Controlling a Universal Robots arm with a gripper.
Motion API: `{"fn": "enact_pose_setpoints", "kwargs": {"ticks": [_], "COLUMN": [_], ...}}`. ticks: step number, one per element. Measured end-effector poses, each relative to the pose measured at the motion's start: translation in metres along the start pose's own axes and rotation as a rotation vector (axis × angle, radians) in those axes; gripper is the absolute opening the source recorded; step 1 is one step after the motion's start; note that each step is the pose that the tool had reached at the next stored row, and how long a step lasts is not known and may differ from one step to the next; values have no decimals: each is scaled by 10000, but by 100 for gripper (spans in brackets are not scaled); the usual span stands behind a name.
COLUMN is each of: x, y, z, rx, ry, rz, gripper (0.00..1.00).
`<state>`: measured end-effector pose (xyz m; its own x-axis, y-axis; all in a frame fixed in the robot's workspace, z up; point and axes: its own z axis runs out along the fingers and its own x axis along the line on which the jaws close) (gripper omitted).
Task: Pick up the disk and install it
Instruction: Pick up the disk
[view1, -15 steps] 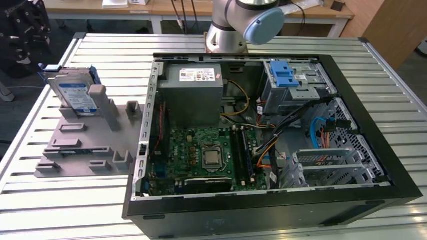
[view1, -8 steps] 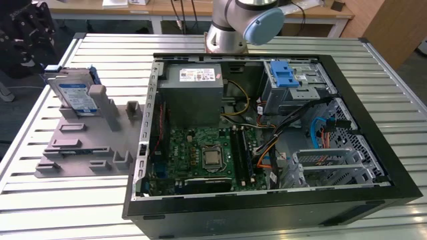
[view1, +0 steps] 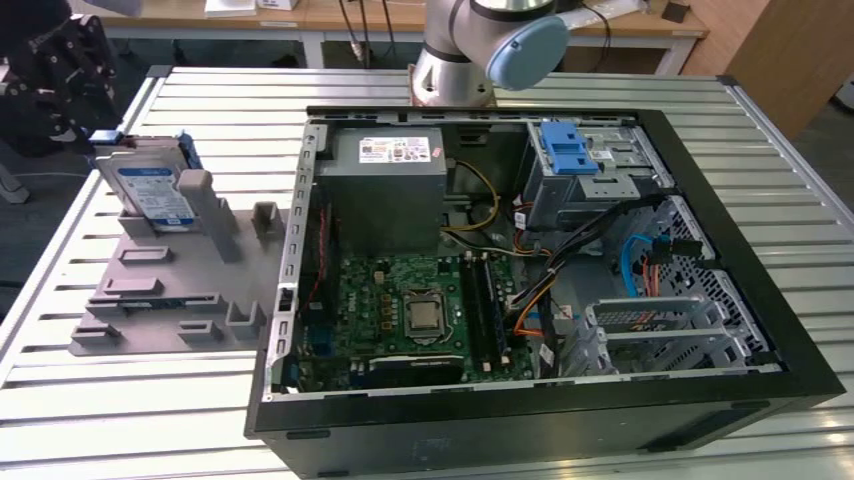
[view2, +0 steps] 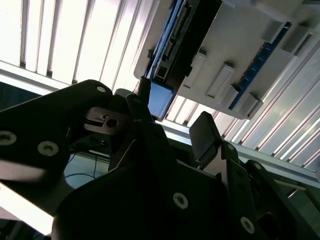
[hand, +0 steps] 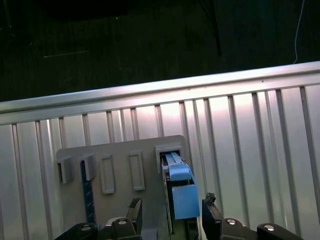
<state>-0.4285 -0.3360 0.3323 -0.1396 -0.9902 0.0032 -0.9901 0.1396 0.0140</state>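
Disk stands on edge in a slot of the grey holder plate. The plate lies flat on the slatted table along the edge on the exterior view's left, and the disk is at the plate's end nearer the table's far corner. Blue bracket wraps the disk's upper edge; blue/white label faces the near side. In the first wrist view the gripper sits right over the disk's top edge w/ its fingers spread wide, one on each side of the drive. There's a clear gap on one side and it's closer on the other; nothing is clamped. The second wrist view shows the same from the other side, dark fingers flanking the blue label. Open PC case takes the table's middle, right beside the plate. Inside, the drive cage w/ blue latch is at the case's far corner on the exterior view's right.
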Motion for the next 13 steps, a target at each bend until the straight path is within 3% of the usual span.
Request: {"fn": "enact_pose_setpoints", "kwargs": {"ticks": [7, 13], "x": [-13, -66], "y": [61, 71], "z": [86, 161], "rx": [0, 16], "ry": [-14, -17], "rz": [-23, -388], "gripper": [59, 59]}}
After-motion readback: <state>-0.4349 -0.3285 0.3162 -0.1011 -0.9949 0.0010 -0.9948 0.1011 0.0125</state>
